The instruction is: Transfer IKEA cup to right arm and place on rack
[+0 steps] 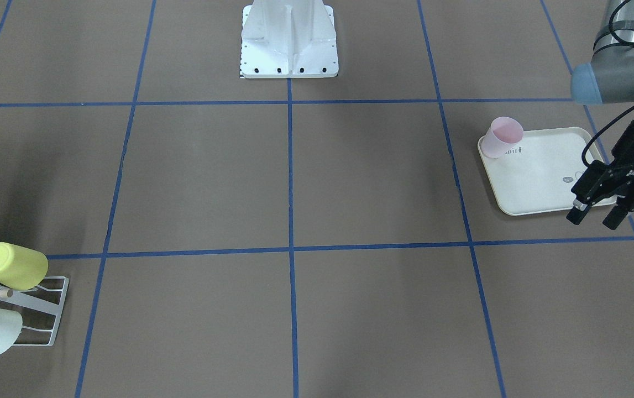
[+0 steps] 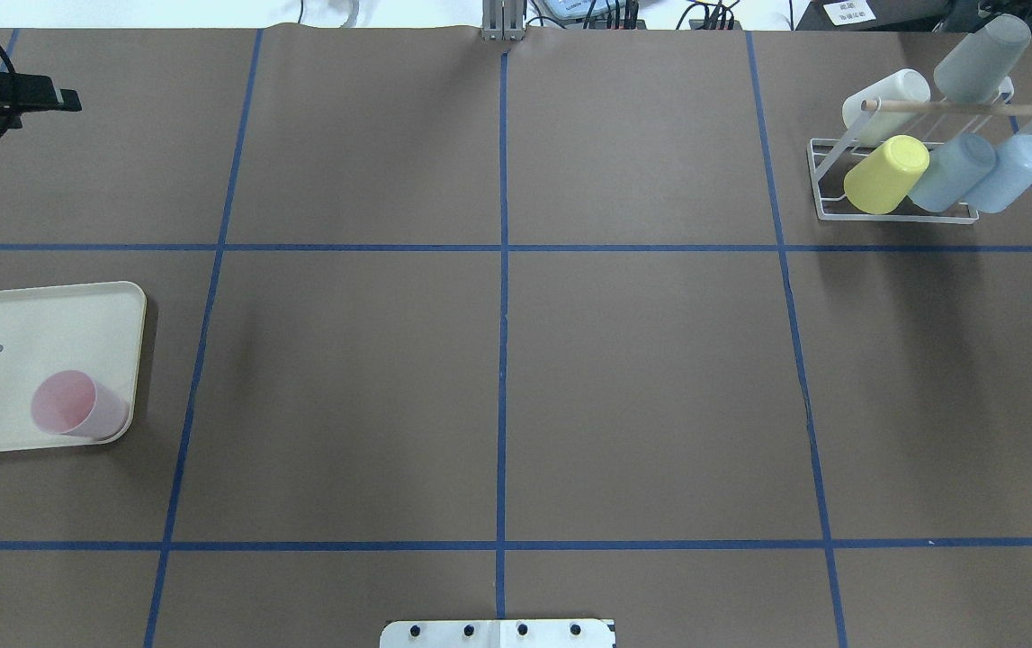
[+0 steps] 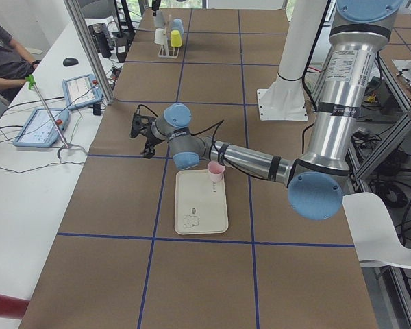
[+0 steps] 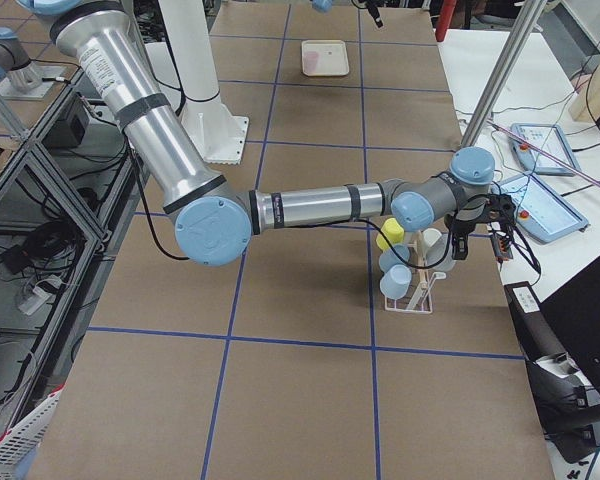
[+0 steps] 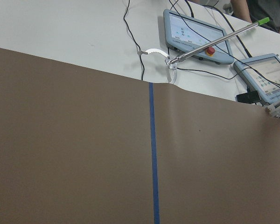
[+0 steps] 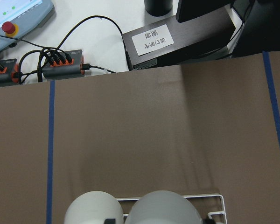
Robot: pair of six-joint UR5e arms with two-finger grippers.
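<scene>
Pink cup (image 2: 76,406) at tray (image 2: 48,306) corner rim

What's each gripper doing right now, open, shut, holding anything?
Left gripper: open, empty.
Right gripper: at a cup; how far closed, and whether holding it, cannot be told.

rack (image 1: 59,309) cut by frame edge; right tool (image 4: 500,245) at rack, jaws at a cup, grip unreadable
</scene>
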